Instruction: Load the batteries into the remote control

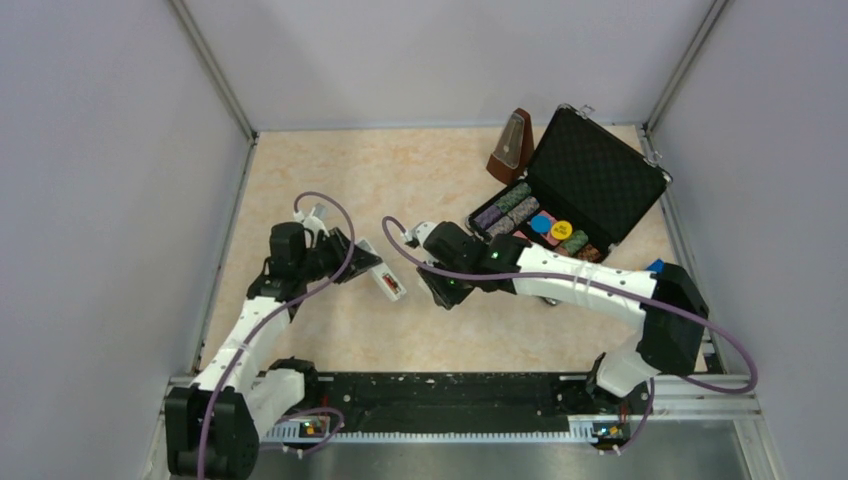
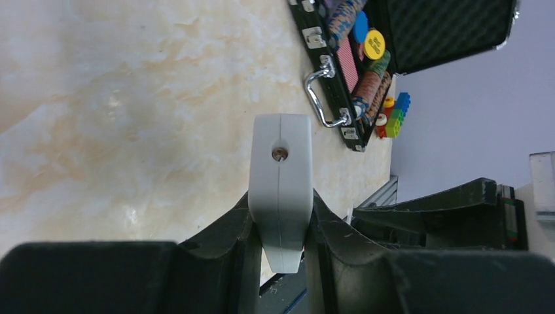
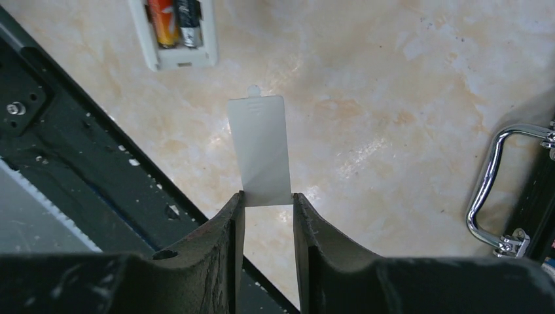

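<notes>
The left end effector [image 2: 280, 212] is clamping the remote control [image 2: 280, 163] by one end, its fingers pressing on both long sides. In the right wrist view the remote's open compartment is showing at the upper left of the frame. The batteries [image 3: 175, 23], one red and one black, are lying side by side inside it. The right end effector [image 3: 267, 199] is pinching the thin white cover [image 3: 260, 140] by its lower edges. The cover's small tab is pointing up the frame toward the compartment, near it but not touching. Judging from this, the loading is looking done and the closing is remaining.

The risks are sitting in the grips. The cover is being held only at one end, so a push against the remote's rim could be pivoting or sliding it between the pads. A tab arriving off-line may be jamming or nudging a battery loose. Pressure at the remote's free end could be twisting it in the left grip. The remote is not resting on the worktop [image 3: 393, 98].
</notes>
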You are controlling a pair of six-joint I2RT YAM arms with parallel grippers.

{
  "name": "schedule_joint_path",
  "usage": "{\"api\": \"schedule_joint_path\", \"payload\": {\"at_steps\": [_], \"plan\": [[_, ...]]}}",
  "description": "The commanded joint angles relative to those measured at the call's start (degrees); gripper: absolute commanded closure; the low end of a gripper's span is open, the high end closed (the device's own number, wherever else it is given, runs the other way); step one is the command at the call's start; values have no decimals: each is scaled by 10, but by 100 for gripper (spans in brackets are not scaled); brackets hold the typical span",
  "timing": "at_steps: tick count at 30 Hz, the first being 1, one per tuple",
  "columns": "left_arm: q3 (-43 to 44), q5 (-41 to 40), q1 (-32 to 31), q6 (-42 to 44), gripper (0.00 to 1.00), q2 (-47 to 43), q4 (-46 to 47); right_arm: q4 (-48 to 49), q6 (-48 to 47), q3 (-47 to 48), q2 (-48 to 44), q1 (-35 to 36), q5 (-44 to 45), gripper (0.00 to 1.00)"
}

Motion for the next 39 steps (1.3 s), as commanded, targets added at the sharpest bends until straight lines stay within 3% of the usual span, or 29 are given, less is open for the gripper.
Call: {"api": "schedule_joint_path", "payload": {"at_steps": [1,7,13,30,39], "plan": [[-27,0,-45,-16,100,-8,150,-2,40,11,-41,4,-43,71],[-74,-22,-98,-22,100,-10,281,-9,75,16,-52,3,-70,70],[-90,-36,-121,-24,100,-16,325,-11,98,30,-37,3,-71,70],[-77,-31,-129,-28,100,-27,291,-9,112,81,21,3,-44,69],[-48,-33,-129,-3,100,-22,225,-10,112,92,34,3,-31,69]]}}
